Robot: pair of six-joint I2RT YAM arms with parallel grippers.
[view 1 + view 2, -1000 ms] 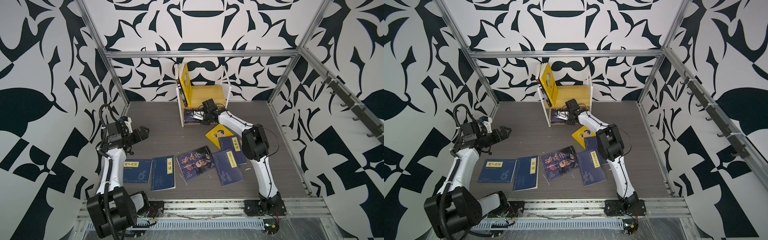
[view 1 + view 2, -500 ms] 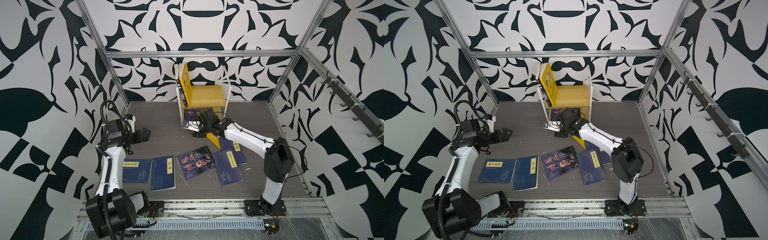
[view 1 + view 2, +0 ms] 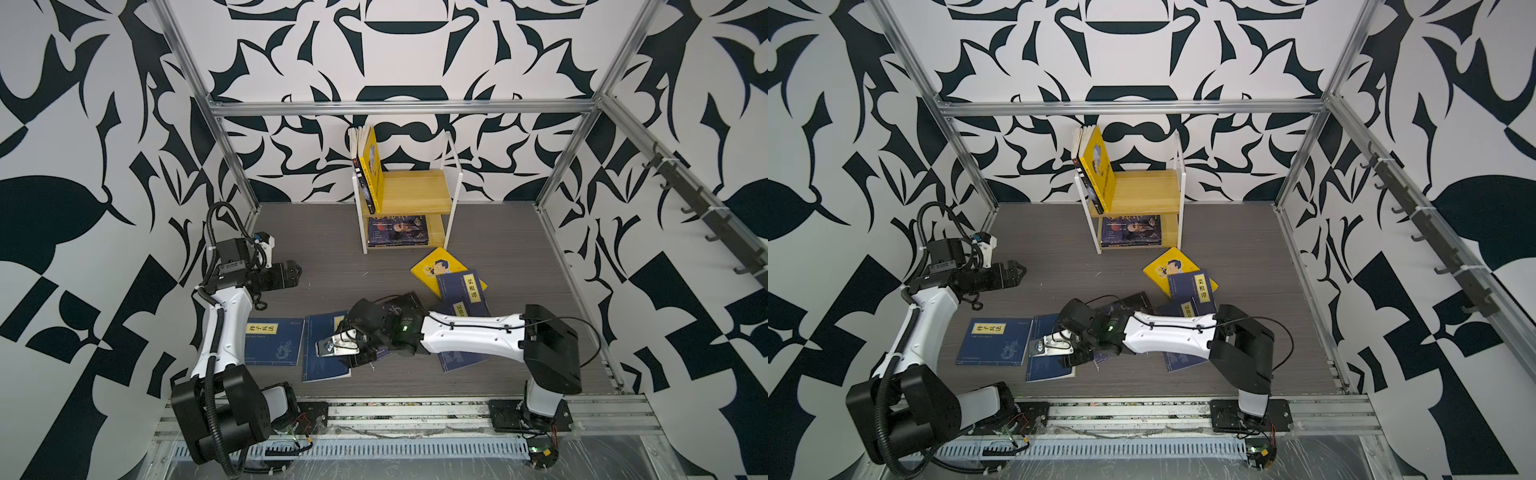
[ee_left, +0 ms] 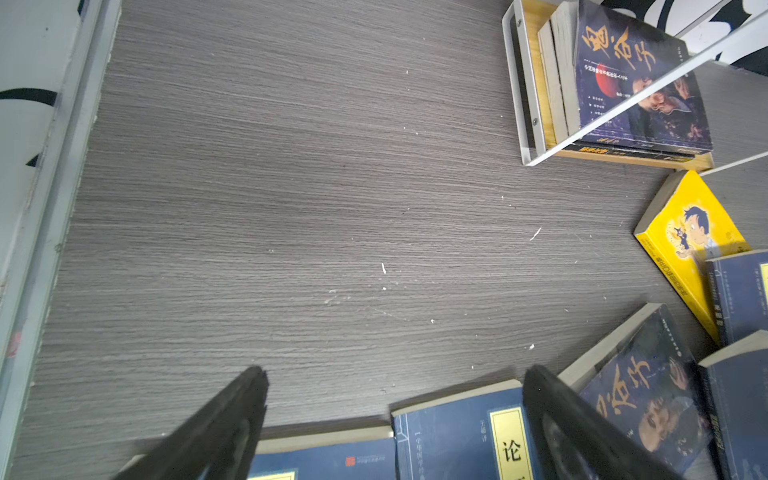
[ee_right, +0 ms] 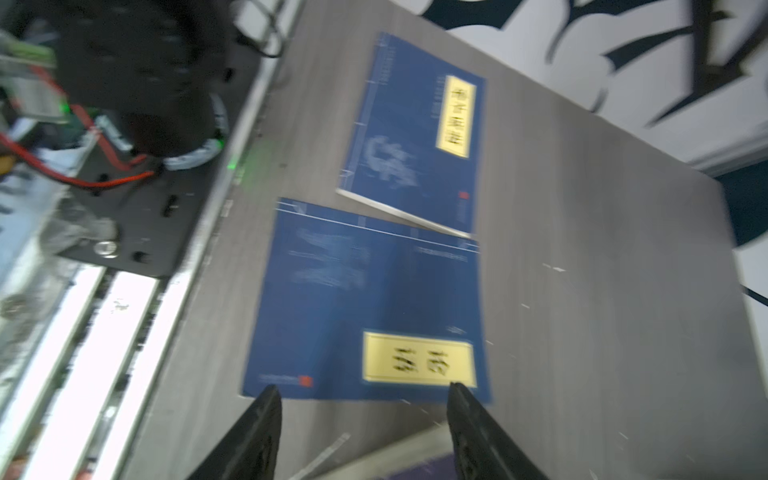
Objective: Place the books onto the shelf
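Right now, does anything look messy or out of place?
Yes. On the table, a navy book overlaps the yellow book askew, and the portrait book lies flat in the shelf rather than standing.

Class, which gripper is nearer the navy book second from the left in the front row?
Right. The right gripper, open, is over an edge of the navy book; the left gripper, open, hangs farther back and left.

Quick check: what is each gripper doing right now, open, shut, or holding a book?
Left gripper: open, holding nothing.
Right gripper: open, holding nothing, poised at the edge of a navy book lying flat.
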